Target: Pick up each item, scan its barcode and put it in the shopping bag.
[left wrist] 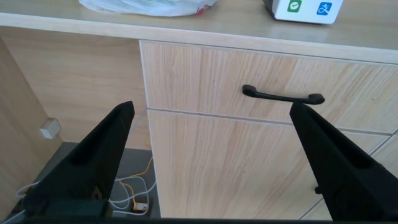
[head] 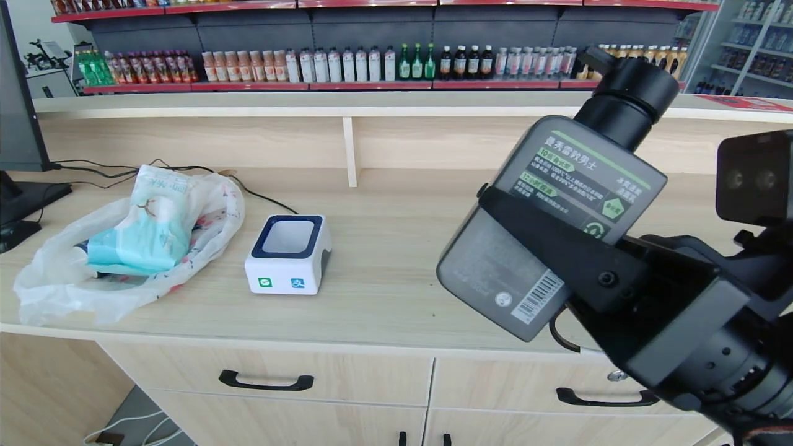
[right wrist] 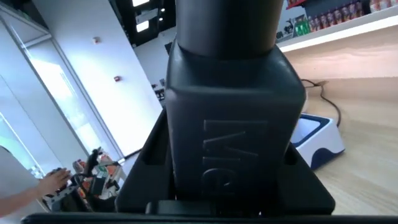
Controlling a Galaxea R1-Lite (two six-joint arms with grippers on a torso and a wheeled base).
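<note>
Right tool point(head: 508, 214) clamps the dark bottle point(head: 576, 176), held above the tabletop point(head: 384, 266) right of the scanner point(head: 288, 254). Left tool point(left wrist: 211, 112) hangs released before the drawers point(left wrist: 249, 68). Shopping bag point(head: 68, 279) lies left of the scanner.

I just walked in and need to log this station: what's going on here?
The robot is checking out shop items. Its right gripper is shut on a dark grey bottle, held above the counter to the right of the white scanner, with the barcode turned toward the head camera. The shopping bag at the left holds a teal pack. The left gripper hangs open, low before the drawers.
</note>
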